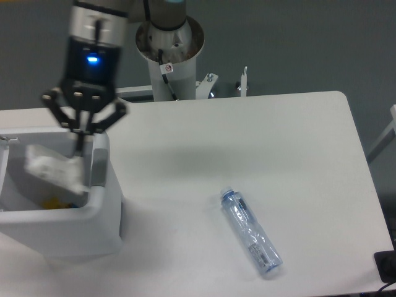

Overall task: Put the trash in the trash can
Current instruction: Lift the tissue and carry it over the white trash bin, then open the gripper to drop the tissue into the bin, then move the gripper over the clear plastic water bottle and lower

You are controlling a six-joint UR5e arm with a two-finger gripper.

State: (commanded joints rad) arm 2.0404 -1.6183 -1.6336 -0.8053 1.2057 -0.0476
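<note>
The white boxy trash can (105,213) stands at the table's left front. My gripper (80,147) hangs over its opening, near the right inner wall. Its fingers are drawn together on the upper right corner of the crumpled whitish wrapper (51,170). The wrapper hangs tilted over the can's opening, above the rim. The clear plastic bottle (251,232) with its bluish cap lies on its side on the table, right of the can and well clear of the gripper.
Something small and yellow (52,202) lies at the bottom of the can. The robot's base column (168,55) stands behind the table's back edge. The table's right edge runs down at the far right.
</note>
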